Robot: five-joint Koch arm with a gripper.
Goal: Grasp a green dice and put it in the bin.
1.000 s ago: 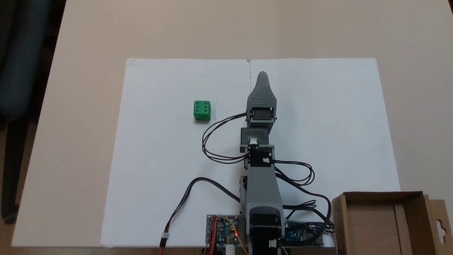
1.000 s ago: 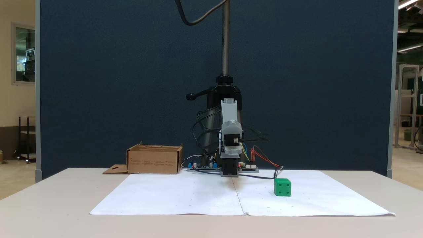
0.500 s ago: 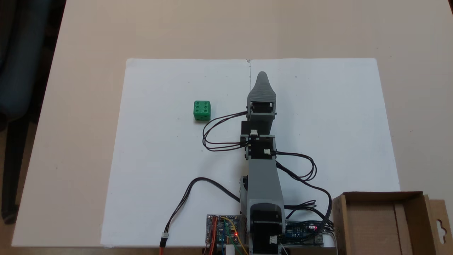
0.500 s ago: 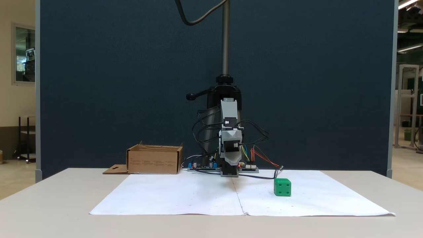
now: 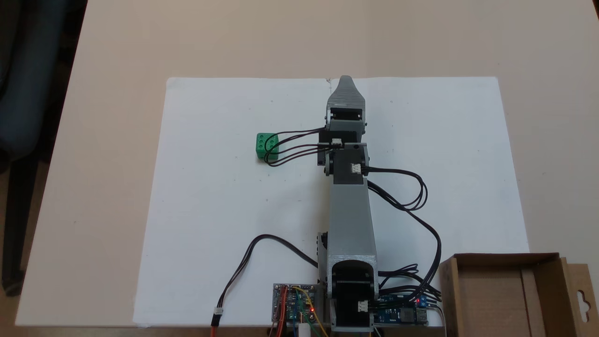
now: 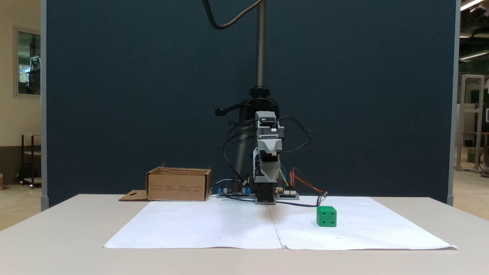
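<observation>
White paper (image 5: 210, 196) covers beige table (image 5: 117, 56).

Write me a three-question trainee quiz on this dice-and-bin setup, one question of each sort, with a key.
1. True or false: the green dice rests on the white paper, apart from the gripper.
2. Multiple choice: in the fixed view from above, the bin sits at the
A. top left
B. bottom right
C. centre
3. Fill in: in that same view, black ____ from the arm cross over the dice.

Key: 1 true; 2 B; 3 cables. The dice lies to the left of the arm in the view from above, and the bin's floor shows nothing inside.
</observation>
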